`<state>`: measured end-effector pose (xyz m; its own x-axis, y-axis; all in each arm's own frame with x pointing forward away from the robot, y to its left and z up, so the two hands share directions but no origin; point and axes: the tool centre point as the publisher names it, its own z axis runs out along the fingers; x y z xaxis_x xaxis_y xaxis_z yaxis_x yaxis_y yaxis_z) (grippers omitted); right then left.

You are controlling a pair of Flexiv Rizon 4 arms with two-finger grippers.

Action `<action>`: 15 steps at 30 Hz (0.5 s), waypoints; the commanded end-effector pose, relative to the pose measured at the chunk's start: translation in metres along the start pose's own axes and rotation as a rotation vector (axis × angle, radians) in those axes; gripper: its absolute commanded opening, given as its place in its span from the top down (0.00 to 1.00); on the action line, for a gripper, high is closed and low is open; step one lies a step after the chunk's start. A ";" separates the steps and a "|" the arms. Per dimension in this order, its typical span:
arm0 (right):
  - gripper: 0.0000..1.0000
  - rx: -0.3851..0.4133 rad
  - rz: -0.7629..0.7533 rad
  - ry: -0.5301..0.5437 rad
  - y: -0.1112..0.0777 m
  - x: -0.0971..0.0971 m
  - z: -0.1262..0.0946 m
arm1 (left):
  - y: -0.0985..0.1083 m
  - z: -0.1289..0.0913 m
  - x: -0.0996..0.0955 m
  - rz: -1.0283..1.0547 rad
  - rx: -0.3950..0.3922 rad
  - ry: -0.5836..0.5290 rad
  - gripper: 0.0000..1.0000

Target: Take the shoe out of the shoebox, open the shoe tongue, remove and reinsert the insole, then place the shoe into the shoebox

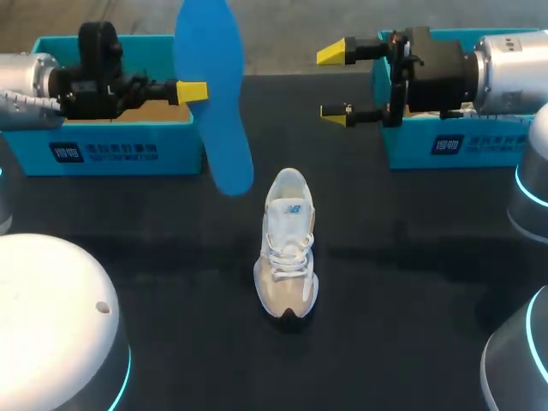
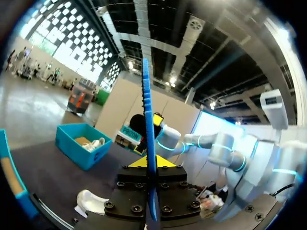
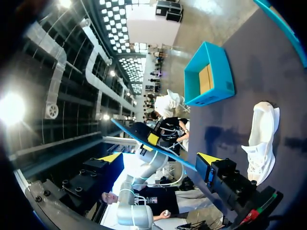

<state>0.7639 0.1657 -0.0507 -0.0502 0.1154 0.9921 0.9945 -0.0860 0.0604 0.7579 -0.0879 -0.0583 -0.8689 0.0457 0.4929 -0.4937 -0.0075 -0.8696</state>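
Standing shoe (image 1: 287, 244): upright on its sole mid-worktop (image 1: 411, 282), dark toe toward the near edge, outside both boxes.
Insole (image 1: 214, 94): blue, held on edge in the air, just beyond the shoe's heel and to its left, out of the shoe.
Left jaws: pinching the insole from both sides, beyond and left of the shoe.
Right jaws: spread wide with nothing between them, beyond the shoe to its right.
Left box (image 1: 111, 150): open, far left of the shoe.
Right box (image 1: 445, 141): open, far right of the shoe.

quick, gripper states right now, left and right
left gripper: shut on insole
right gripper: open, empty
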 end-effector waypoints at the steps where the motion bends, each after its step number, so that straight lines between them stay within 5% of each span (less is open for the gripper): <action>1: 0.00 -0.001 0.000 -0.001 0.001 0.000 0.003 | -0.002 0.002 -0.007 -0.739 -0.052 0.096 1.00; 15: 0.00 -0.001 0.000 -0.001 0.001 0.000 0.003 | 0.004 0.005 -0.007 -1.178 -0.053 0.214 1.00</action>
<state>0.7639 0.1657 -0.0507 -0.0502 0.1153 0.9921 0.9944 -0.0862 0.0603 0.7544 -0.0927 -0.0605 -0.4952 0.1073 0.8621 -0.8616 0.0666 -0.5032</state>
